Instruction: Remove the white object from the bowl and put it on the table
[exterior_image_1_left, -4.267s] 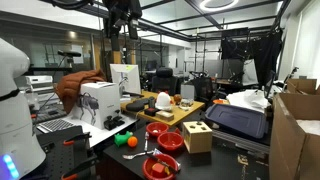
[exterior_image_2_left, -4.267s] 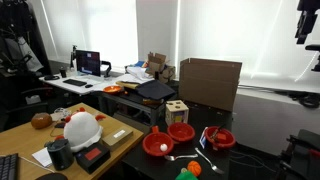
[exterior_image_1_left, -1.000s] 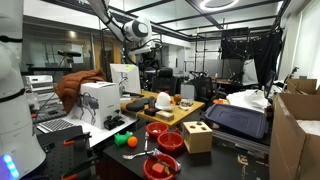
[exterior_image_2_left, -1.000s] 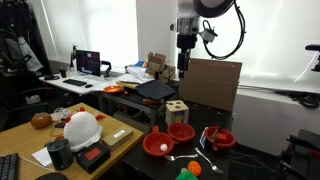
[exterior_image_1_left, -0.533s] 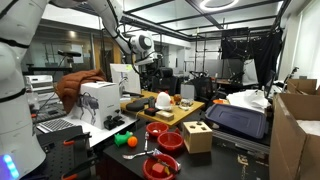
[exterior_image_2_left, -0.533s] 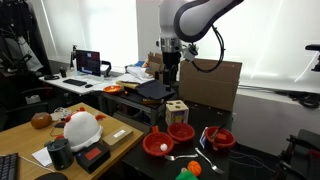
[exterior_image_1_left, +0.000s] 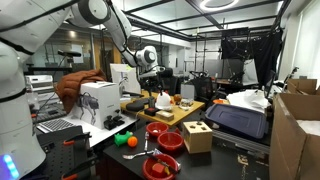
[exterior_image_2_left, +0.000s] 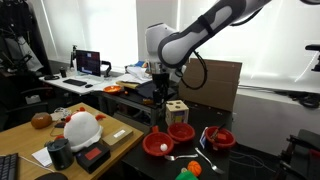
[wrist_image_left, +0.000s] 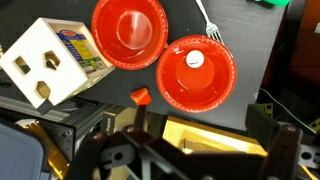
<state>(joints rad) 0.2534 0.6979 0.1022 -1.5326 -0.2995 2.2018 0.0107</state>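
A small white rounded object lies in a red bowl on the dark table in the wrist view. The same bowl shows in both exterior views. My gripper is open and empty, high above the table and apart from the bowl, with a pale wooden slab showing between its fingers. In both exterior views the gripper hangs over the edge of the bench, behind the bowls.
A second red bowl and a wooden box with holes stand beside the first. A fork and a small orange piece lie near. A large white dome, a white machine and a cardboard box stand around.
The arm has swung down from near the ceiling and moved in over the bench, lowering the gripper toward the table. The bowls and the white object have not moved.
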